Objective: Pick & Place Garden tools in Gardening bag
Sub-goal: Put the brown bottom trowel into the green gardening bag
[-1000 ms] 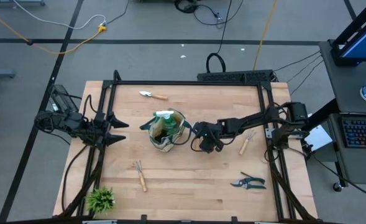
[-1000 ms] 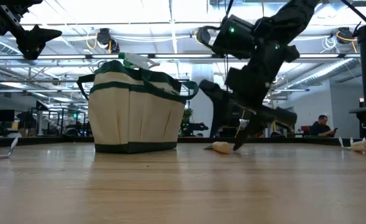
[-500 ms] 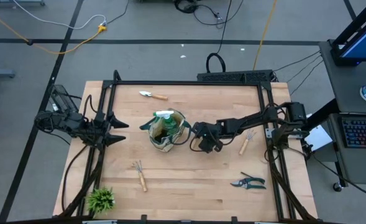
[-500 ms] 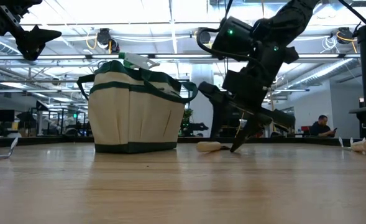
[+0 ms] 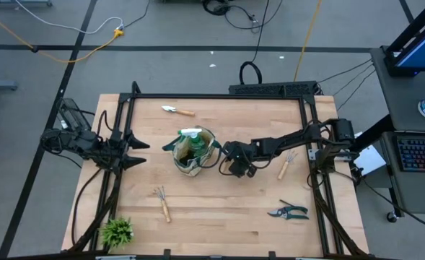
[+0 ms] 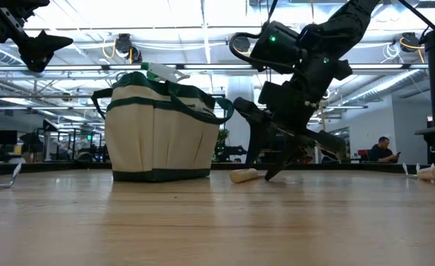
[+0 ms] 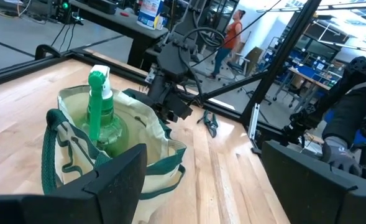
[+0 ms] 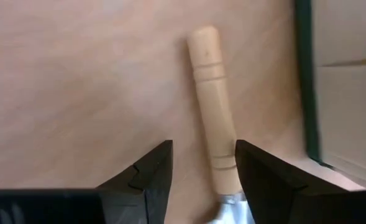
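Observation:
The beige gardening bag (image 5: 193, 152) with green trim stands upright on the table's middle, and a green spray bottle (image 7: 99, 106) sticks out of its mouth. Just to the right of the bag, my right gripper (image 8: 201, 177) slants down, open, its fingers astride the wooden handle (image 8: 210, 99) of a garden tool lying flat on the table. In the low view the handle's free end (image 6: 243, 175) points toward the bag. The high view hides this tool under the gripper (image 5: 235, 167). My left gripper (image 5: 136, 153) waits open in the air, left of the bag. My right gripper has one finger (image 8: 263, 174) against the side of the wooden handle near its metal end (image 8: 227, 177). The other finger (image 8: 148, 177) stands apart from the handle. The fingers come slanting down from the table's right and lie along the tool, which rests flat on the table.
A trowel (image 5: 177, 110) lies at the far edge, a pronged rake (image 5: 162, 202) near the front left, another pronged tool (image 5: 287, 162) at the right, and dark shears (image 5: 288, 211) at the front right. A small leafy plant (image 5: 117, 231) stands at the front left corner.
My right gripper has stayed low beside the bag, tipping slightly. The tool's wooden handle has slid along the table toward the bag, still lying flat.

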Controlling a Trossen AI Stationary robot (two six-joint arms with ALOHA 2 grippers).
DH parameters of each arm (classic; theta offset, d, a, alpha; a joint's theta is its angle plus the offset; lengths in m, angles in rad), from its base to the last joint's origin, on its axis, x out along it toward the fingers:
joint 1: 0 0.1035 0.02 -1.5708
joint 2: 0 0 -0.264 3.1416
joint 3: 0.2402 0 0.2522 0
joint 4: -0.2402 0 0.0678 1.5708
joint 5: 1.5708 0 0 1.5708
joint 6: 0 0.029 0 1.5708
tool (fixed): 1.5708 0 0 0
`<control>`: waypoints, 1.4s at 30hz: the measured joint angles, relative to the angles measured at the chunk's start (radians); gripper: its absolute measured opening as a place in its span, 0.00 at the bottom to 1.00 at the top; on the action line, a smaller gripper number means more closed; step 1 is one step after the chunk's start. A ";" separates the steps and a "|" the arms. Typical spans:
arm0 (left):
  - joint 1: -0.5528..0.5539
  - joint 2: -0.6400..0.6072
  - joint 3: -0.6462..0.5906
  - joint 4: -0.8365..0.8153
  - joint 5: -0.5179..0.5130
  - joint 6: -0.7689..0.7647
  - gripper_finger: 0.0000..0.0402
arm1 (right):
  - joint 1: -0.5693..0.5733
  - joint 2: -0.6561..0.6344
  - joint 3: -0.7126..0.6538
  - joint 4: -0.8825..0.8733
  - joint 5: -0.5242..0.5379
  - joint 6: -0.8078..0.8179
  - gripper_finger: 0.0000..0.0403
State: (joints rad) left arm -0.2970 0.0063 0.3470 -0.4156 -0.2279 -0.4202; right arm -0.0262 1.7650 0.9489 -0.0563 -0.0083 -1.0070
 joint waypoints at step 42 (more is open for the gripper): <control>0.000 0.000 0.000 0.007 0.000 -0.034 0.81 | 0.031 0.053 0.002 -0.149 0.032 0.494 0.13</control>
State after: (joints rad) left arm -0.2972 0.0062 0.3470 -0.4081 -0.2283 -0.4541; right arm 0.0045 1.8184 0.9512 -0.2051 0.0242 -0.5126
